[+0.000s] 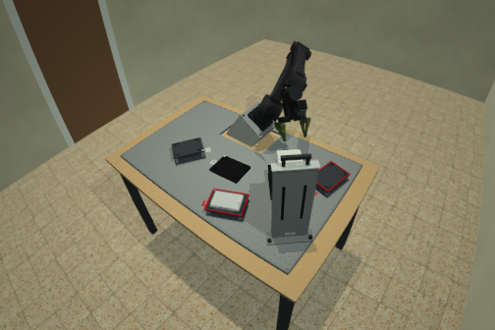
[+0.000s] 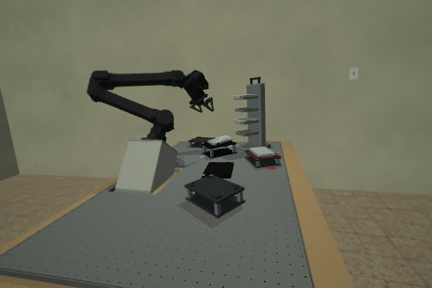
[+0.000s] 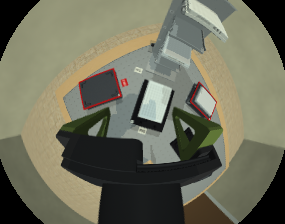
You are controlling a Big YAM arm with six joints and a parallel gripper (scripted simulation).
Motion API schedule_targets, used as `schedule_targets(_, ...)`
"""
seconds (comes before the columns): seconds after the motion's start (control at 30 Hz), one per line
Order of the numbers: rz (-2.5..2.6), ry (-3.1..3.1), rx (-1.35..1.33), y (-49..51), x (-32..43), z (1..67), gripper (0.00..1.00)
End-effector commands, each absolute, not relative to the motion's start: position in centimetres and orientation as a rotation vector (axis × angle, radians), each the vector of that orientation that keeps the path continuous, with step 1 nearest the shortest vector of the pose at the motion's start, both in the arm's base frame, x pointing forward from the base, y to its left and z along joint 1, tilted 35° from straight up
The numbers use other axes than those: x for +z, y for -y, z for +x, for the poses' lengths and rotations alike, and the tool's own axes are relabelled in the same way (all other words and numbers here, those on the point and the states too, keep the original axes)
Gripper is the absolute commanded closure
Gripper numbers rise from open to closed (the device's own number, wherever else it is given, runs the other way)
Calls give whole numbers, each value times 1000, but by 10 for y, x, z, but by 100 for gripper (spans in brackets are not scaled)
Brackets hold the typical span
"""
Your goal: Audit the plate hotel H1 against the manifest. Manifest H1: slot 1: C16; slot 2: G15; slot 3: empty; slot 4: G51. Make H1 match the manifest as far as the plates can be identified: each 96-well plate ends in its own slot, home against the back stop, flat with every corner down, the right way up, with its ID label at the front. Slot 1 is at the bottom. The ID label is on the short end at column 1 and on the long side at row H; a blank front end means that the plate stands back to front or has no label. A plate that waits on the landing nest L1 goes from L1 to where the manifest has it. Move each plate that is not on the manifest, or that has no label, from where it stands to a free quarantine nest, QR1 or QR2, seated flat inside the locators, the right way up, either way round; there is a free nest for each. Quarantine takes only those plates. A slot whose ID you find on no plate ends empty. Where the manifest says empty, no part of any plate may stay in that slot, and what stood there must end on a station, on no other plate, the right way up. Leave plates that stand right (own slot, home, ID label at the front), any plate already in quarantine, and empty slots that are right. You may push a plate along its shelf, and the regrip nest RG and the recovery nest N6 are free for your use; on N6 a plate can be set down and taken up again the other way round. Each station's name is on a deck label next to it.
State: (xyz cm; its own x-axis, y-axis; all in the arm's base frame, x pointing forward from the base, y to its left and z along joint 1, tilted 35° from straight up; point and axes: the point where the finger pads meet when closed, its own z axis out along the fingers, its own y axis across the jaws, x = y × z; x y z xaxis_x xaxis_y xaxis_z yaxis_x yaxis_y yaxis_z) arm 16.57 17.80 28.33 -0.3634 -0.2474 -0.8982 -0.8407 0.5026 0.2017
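Fingers spread wide, nothing pinched, hovering mid-frame above the white plate waiting on its nest; hotel untouched, so nearly everything remains.

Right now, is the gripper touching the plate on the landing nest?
Apart. The exterior view shows the open gripper hanging well above the white plate, with bare wall between them.

One plate hotel with four shelves, two red-rimmed nests, three black nests, one arm.
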Motion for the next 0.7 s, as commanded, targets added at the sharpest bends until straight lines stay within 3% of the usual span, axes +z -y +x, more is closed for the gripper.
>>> schedule_targets(0.0,-976,-1784,815,-181,318,161,0)
schedule_targets(0.67,-1431,-1613,683,-229,351,141,0)
